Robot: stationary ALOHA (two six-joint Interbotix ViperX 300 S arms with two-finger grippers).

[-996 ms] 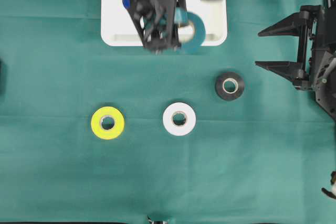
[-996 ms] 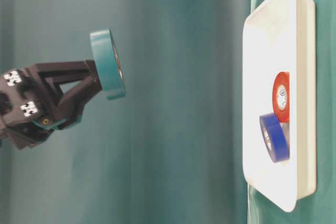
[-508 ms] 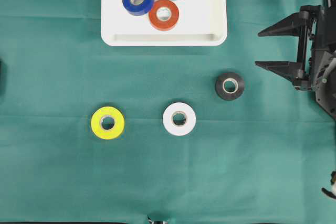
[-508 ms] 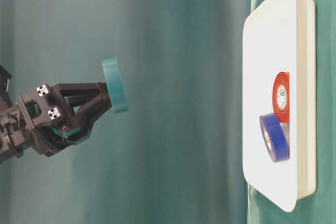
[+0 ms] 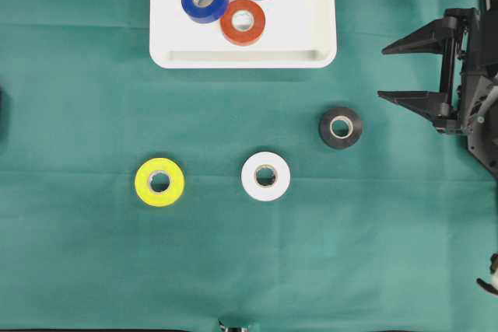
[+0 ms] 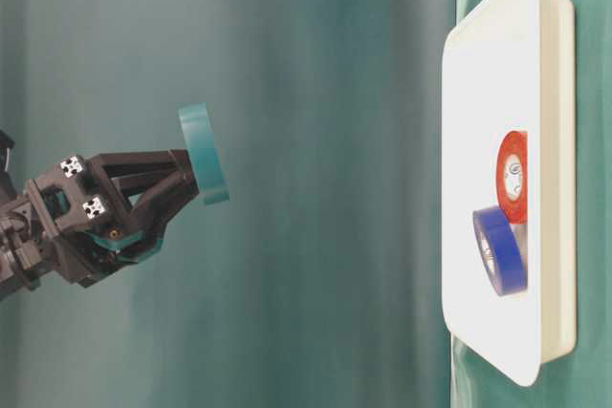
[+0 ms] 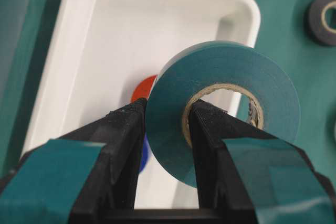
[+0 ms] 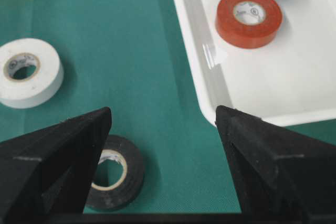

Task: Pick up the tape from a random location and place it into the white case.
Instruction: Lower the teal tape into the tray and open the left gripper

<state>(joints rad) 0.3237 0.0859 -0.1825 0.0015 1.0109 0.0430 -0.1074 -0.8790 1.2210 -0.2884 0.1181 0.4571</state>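
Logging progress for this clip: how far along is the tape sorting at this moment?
Done: blue roll and red roll lie in the white case. In hand: left gripper shut on the teal roll above the case. Left: yellow, white and black rolls on the cloth.

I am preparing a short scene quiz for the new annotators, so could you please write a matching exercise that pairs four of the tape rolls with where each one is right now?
Column one:
1. teal tape
2. red tape
3. black tape
4. yellow tape

Column two:
a. lying flat inside the white case
b. on the green cloth, nearest the open right gripper
c. held in the air by the left gripper
d. on the green cloth, left of the white tape in the overhead view

Pairs: 1-c, 2-a, 3-b, 4-d
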